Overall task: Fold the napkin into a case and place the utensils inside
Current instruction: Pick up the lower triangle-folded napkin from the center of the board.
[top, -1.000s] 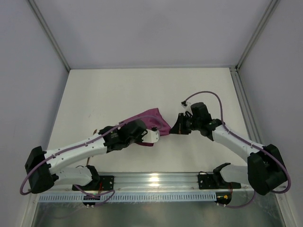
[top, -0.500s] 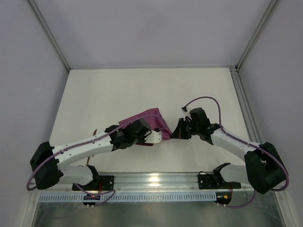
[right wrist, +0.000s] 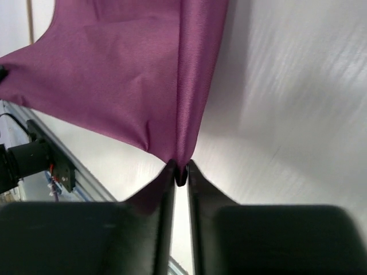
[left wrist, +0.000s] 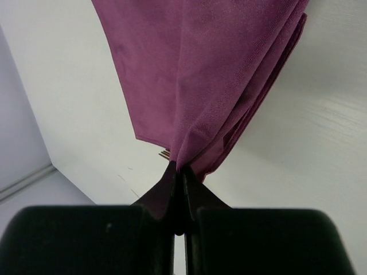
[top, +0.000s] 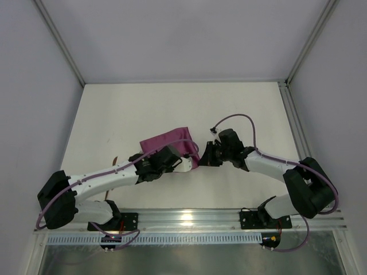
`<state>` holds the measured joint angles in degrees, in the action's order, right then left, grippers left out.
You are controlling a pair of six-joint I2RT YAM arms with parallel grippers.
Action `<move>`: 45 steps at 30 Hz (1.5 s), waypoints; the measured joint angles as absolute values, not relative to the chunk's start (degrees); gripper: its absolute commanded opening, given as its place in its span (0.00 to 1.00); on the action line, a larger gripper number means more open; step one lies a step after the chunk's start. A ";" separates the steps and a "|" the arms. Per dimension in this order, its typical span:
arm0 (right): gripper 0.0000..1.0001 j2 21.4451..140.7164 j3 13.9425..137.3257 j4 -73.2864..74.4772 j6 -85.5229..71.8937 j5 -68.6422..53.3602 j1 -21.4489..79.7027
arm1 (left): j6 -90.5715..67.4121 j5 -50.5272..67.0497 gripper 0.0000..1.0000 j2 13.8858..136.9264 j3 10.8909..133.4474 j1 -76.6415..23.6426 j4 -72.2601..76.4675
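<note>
2 pincers hold separate parts of the napkin [top: 167, 143], a plum-purple cloth folded into layers on the white worktop [top: 132, 109], slightly nearer the arms than the middle. The left pincer [left wrist: 179, 172] is clamped tight on a gathered edge of the cloth, and several layers fan away from its tips. The right pincer [right wrist: 180, 171] pinches a corner of the same napkin between its tips. A thin slit of light shows between its fingers lower down, and the fabric runs from the pinch in a taut ridge. From overhead, the 2 arms reach inward from either side, their tips well apart.
</note>
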<state>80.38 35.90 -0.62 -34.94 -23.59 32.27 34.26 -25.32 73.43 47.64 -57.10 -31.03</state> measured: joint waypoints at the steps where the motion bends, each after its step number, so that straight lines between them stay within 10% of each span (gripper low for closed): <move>1: 0.30 81.10 35.90 -0.82 -34.94 -22.81 32.25 | 33.74 -25.26 0.00 73.69 47.48 -57.06 -31.00; 7: 0.47 83.00 37.39 0.84 -32.62 -18.59 32.16 | 31.86 -25.74 0.00 74.39 47.86 -56.97 -29.45; 21: 0.49 53.41 18.81 -14.61 -19.59 -16.91 40.36 | 28.73 -27.92 0.00 77.65 51.37 -52.88 -25.50; 45: 0.75 67.02 28.05 -8.71 2.26 3.31 52.01 | 25.65 -24.23 0.00 77.62 55.22 -49.58 -26.76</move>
